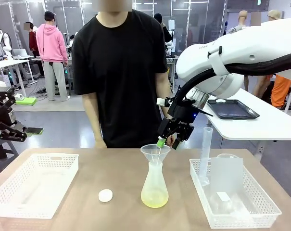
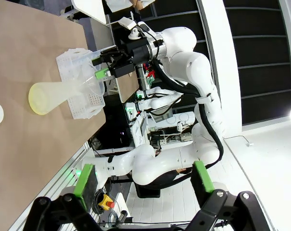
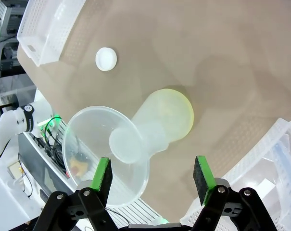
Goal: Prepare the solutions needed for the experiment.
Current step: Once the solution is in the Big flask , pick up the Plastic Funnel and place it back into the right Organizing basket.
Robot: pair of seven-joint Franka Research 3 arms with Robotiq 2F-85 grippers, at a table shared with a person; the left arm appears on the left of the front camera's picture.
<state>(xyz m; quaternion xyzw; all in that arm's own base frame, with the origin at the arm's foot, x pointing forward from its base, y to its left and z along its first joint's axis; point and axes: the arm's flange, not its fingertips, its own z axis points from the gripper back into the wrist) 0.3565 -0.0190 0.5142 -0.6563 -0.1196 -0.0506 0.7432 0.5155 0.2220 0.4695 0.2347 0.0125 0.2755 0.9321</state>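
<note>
Brown counter in a busy lab, a person standing at its twelve o'clock edge. White right arm reaches to centre. Upright conical flask stands mid-counter, funnel in its neck. Right tool, the nearer one, fingers spread and empty, hovers at the funnel's two o'clock; flask lies toward its seven. Left tool, spread wide, sits well apart. The solutions pool pale yellow in the flask's base.
</note>
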